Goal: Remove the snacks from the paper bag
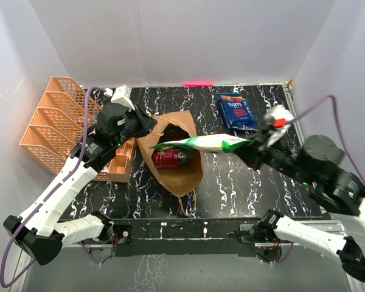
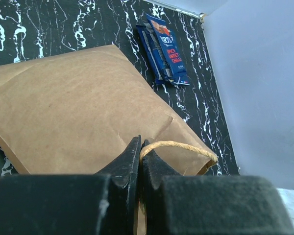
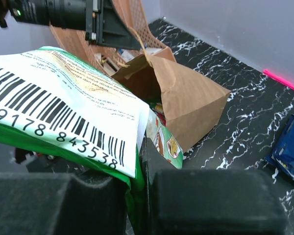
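Observation:
The brown paper bag point(image 1: 176, 161) lies on its side on the black marbled table, its mouth held up. My left gripper point(image 1: 147, 126) is shut on the bag's twisted handle point(image 2: 179, 145). My right gripper point(image 1: 248, 145) is shut on the edge of a green-and-white snack packet point(image 1: 204, 143), which hangs in the air over the bag's mouth. A barcode shows on the packet point(image 3: 63, 112) in the right wrist view. A red packet point(image 1: 170, 158) lies inside the bag. Dark blue snack bags point(image 1: 236, 111) lie on the table at the back right.
Orange mesh trays point(image 1: 55, 125) stand at the left edge of the table, beside my left arm. White walls close in the back and sides. A pink strip point(image 1: 198, 83) marks the table's far edge.

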Controlling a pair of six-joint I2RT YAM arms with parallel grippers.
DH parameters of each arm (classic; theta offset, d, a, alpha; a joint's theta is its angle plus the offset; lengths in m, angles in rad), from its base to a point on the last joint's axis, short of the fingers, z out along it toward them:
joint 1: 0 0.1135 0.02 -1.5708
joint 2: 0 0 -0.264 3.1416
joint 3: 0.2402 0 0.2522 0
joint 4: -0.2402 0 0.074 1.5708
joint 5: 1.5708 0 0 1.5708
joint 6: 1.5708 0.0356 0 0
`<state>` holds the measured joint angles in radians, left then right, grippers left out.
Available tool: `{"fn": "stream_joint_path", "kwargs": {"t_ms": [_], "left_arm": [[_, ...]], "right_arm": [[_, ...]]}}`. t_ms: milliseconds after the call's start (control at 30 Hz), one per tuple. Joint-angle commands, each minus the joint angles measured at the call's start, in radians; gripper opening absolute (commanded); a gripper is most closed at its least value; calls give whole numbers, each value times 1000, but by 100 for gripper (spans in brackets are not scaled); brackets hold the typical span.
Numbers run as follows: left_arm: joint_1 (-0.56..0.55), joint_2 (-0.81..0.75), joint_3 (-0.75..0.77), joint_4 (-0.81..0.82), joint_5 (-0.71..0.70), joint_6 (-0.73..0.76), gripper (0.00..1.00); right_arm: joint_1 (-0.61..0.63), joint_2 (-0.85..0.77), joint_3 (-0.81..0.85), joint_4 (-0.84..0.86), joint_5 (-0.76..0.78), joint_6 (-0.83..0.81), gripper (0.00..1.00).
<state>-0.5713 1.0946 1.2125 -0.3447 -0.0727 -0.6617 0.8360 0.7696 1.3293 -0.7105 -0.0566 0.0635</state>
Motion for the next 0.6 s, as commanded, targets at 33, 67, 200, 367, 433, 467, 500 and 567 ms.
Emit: {"fn": "stream_joint_path", "kwargs": {"t_ms": [33,67,200,367,433,467,500,567], "left_arm": [[5,7,12,13,-64,13,0],[6,8,12,14,-63,17,0],[6,6,14,18,-45,22,0],[5,-14,16,3,-45,28,0],[6,-25,13,-2,-52,29,0],[5,-29,11,-4,-54,29,0],[6,-31,10,-5,-55,29,0],[7,-33,14,-9,-53,30,0]], "right_arm": [[1,-91,77,-51,222,227,8],[2,-99,79,-54,280,250,8],[2,-101,76,-57,531,305,8],[1,-81,45,-55,817,358,8],[1,-89,11,-16,897,370,8],[2,-96,-16,19,929,368,8],[1,-101,-36,55,954,367,8],[2,-98,-61,52,1020,408,8]]}}
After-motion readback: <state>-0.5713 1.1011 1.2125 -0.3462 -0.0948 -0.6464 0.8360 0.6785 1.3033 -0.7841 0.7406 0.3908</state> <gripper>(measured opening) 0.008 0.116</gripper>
